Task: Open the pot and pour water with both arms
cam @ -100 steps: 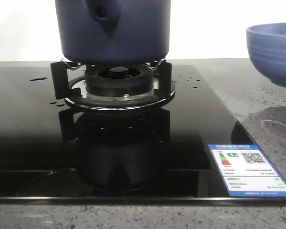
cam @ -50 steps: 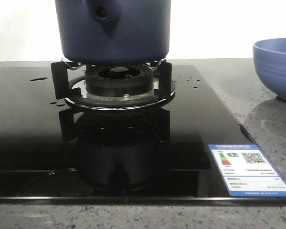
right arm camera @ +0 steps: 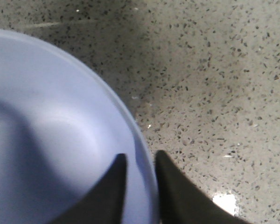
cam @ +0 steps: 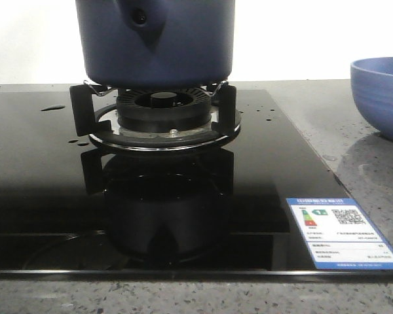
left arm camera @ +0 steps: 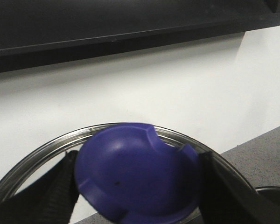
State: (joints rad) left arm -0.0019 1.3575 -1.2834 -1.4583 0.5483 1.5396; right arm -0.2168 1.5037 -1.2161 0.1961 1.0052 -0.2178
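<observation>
Pot (cam: pixel 156 40) filled the upper middle of the front view, a dark navy round vessel with straight matte sides and a tapered handle socket with a round hole facing the camera; it sat on the black burner stand (cam: pixel 154 116) of a glossy black glass cooktop (cam: pixel 52 196), which spread across the lower left and centre of that frame and mirrored the burner. Speckled grey stone counter (cam: pixel 373 176) ran along the right side and the bottom edge. At the right edge of the front view stood a lighter blue bowl (cam: pixel 383 95), well apart from the pot and resting on the counter. The right wrist view showed this bowl (right arm camera: pixel 51 140) from above, filling the left half of the frame, with the right gripper (right arm camera: pixel 139 186) at the bottom, its two dark fingers open around the bowl's rim, one inside and one outside. In the left wrist view a blue knob (left arm camera: pixel 137 175) on a lid with a shiny metal rim (left arm camera: pixel 42 151) sat at the bottom centre against a white wall, and the left gripper (left arm camera: pixel 137 186) clamped the knob between a dark finger on either side. A white and blue energy label (cam: pixel 340 232) lay at the lower right corner of the cooktop. Small shiny drops of water (cam: pixel 52 108) dotted the glass at the left of the burner, and a few more lay at its right.
</observation>
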